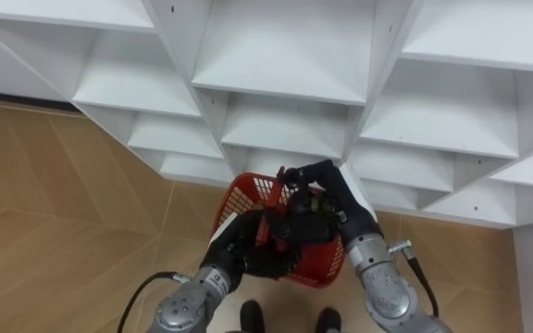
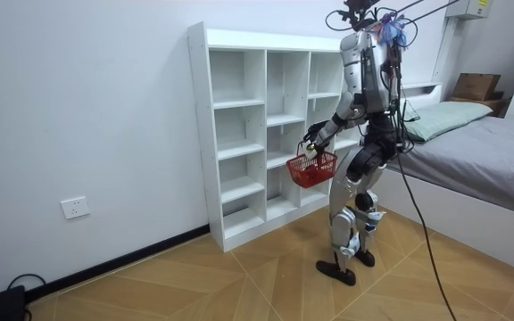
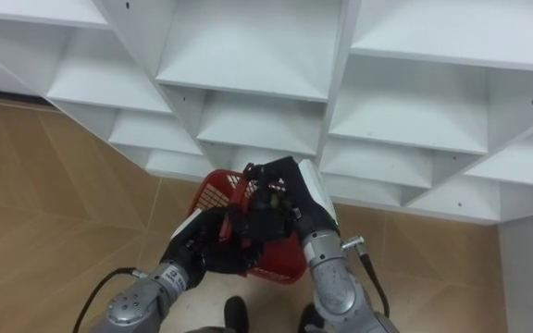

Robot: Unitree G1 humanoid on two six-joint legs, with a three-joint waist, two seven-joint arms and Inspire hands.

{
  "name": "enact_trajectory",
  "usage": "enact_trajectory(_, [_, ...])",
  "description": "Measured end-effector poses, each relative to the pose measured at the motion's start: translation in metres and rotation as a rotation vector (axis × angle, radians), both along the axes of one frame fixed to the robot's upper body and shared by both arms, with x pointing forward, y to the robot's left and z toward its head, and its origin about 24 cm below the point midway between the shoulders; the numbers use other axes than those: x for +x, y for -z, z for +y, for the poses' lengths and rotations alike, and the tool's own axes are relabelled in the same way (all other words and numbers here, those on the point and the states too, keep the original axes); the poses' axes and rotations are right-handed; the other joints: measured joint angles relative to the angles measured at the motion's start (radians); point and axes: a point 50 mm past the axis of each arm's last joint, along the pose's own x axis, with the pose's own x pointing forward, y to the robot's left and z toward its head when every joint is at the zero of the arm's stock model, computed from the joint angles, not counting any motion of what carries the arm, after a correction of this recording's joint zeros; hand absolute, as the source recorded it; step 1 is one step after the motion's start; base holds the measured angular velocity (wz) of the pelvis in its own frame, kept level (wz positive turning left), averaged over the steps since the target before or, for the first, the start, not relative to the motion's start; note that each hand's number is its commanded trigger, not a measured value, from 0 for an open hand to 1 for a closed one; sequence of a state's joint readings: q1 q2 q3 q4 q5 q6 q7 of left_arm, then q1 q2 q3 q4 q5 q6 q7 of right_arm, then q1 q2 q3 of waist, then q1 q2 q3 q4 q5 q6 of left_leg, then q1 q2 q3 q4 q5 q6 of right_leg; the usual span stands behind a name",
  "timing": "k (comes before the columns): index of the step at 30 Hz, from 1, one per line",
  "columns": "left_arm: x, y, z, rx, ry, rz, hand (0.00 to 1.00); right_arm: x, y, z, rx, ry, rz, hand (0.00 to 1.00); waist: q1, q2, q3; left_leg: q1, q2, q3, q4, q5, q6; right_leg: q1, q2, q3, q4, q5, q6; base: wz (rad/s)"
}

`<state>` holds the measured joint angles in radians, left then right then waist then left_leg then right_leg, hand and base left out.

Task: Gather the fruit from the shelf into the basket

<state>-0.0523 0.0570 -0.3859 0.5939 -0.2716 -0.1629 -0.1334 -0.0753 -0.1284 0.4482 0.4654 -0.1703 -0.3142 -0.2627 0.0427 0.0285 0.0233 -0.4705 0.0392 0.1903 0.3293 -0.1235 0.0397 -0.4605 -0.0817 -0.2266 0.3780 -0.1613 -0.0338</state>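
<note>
my right hand (image 1: 327,199) hangs directly over the red basket (image 1: 239,199), fingers curled on what looks like a small greenish fruit (image 1: 314,205), so the drop is straight down. my left hand (image 1: 246,248) is clamped on the basket's handle, facing the closet (image 1: 285,65).

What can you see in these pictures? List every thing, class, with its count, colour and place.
shelf unit: one, white, against the wall
basket: one, red, held in front of the shelves
bed: one, grey, at the room view's right
pillow: one, pale green, on the bed
cardboard box: one, brown, beyond the bed
wall socket: one, white, low on the wall
left robot hand: one, black, curled on the basket's handle
right robot hand: one, black, over the basket
</note>
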Motion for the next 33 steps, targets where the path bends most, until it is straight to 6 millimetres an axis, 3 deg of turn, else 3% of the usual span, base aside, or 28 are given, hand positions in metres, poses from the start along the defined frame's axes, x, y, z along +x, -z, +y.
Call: enact_trajectory(33, [0.008,-0.011,0.014,0.055,-0.07,-0.076,1.0,-0.001,-0.003,-0.001,0.031,0.006,-0.038,0.0,-0.007,-0.001,0.0007,0.001,0.002,0.001,0.017,-0.003,-0.003,-0.007,-0.003,0.002,0.018,-0.005,-0.005,0.0])
